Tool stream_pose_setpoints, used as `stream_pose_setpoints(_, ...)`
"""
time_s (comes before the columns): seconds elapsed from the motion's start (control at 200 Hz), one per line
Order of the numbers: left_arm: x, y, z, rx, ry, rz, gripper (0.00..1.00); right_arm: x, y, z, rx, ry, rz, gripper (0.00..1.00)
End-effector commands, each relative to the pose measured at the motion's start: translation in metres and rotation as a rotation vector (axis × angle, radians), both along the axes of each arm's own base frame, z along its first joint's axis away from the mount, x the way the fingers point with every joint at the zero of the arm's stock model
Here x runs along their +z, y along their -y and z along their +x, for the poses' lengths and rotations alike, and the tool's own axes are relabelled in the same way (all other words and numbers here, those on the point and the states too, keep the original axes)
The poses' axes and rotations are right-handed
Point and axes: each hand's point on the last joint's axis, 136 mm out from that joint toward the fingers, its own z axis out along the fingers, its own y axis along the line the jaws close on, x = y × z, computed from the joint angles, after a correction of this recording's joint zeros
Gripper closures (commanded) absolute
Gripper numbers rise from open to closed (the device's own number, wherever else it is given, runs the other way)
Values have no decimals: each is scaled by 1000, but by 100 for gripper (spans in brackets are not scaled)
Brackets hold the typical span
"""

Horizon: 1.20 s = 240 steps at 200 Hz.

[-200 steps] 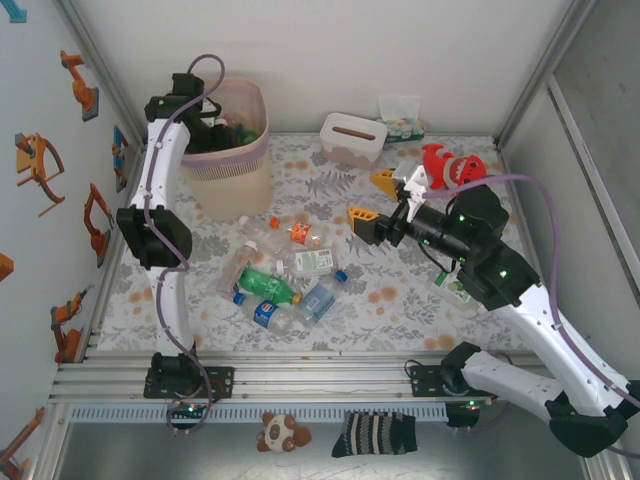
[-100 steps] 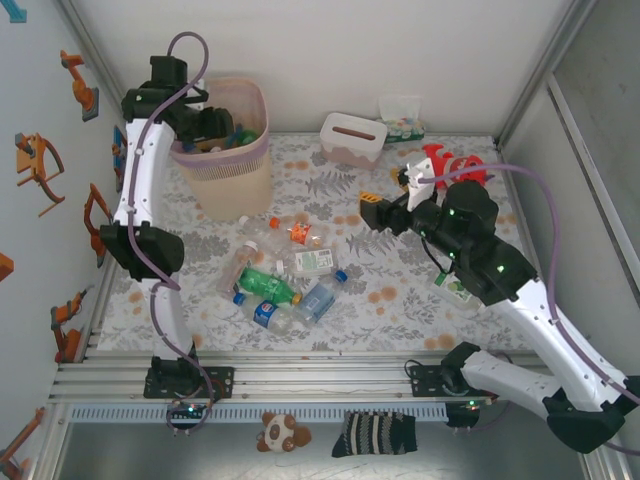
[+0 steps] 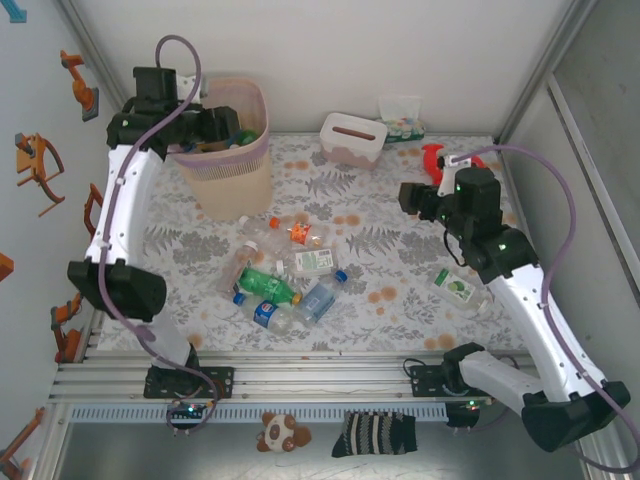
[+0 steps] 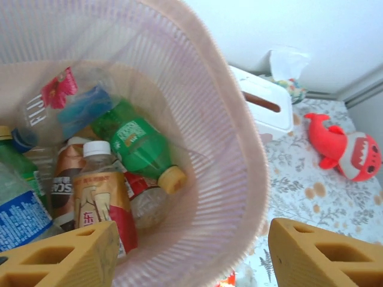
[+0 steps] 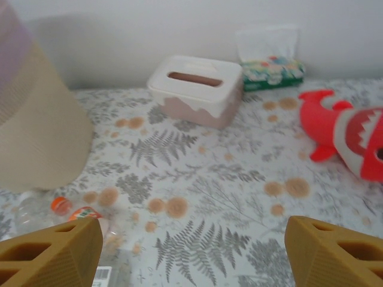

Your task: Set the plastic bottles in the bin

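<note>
Lettering FIJI marks a bottle (image 4: 45, 106) in the bin (image 4: 240, 119); left pincer (image 4: 191, 239) and right pincer (image 5: 191, 232) gape empty.

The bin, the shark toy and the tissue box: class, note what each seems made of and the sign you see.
Bin: likely rigid beige plastic, matte, its wall translucent pink inside, finely ribbed. Shark toy: soft red plush, rounded stuffed shape. Tissue box: probably hard plastic, smooth white lid.
</note>
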Motion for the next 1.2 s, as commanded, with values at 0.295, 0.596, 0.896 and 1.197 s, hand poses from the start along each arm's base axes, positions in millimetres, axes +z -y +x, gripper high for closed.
stream_pose_setpoints(0.295, 30, 13, -34, -36, 206, -192, 31, -126, 73, -20, -339, -416, 130, 21)
stream_pose_setpoints(0.596, 23, 13, -43, -44, 202, -185, 30, -184, 69, -45, -576, -629, 432, 16)
stream_pose_setpoints(0.896, 24, 11, -44, -47, 210, -173, 29, -227, 52, -71, -682, -741, 686, 1)
stream_pose_setpoints(1.197, 26, 11, -45, -48, 219, -172, 28, -241, 68, -85, -797, -746, 647, 0)
